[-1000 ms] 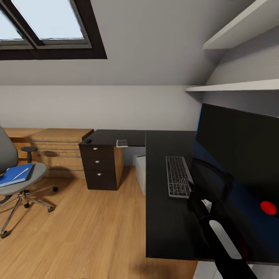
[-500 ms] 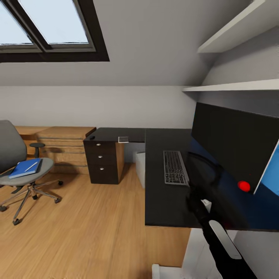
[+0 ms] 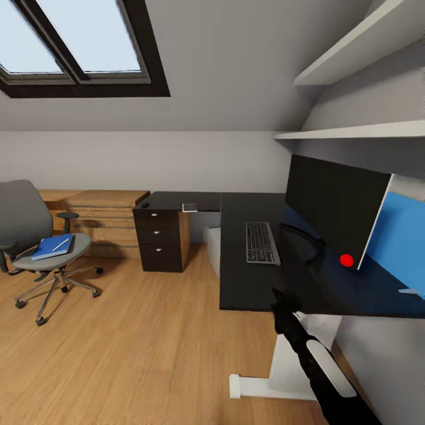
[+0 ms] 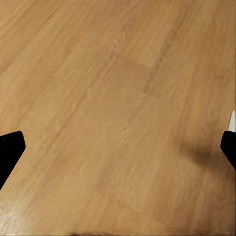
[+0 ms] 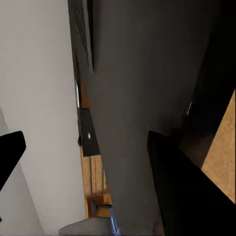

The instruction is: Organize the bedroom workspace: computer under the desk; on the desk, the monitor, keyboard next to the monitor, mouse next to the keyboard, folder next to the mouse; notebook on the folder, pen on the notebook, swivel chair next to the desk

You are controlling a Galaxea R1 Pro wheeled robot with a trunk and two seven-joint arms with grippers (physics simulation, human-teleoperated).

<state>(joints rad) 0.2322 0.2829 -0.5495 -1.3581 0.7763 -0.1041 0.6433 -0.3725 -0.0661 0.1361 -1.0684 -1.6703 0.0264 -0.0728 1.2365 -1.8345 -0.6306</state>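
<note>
Overlooking glossy desk [image 3: 254, 277], plank floor [image 3: 136, 354]

Keyboard [image 3: 262, 242] on desk [image 3: 254, 292], left of monitor [image 3: 330, 208].

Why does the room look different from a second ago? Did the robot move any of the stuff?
No things moved. The robot backed away and turned, so its head camera now sees more wood floor, the whole grey swivel chair and the white desk leg. The bright blue folder is still on the chair seat, and the slim grey keyboard and wide black monitor are still on the glossy black desk. Nothing was grabbed.
</note>
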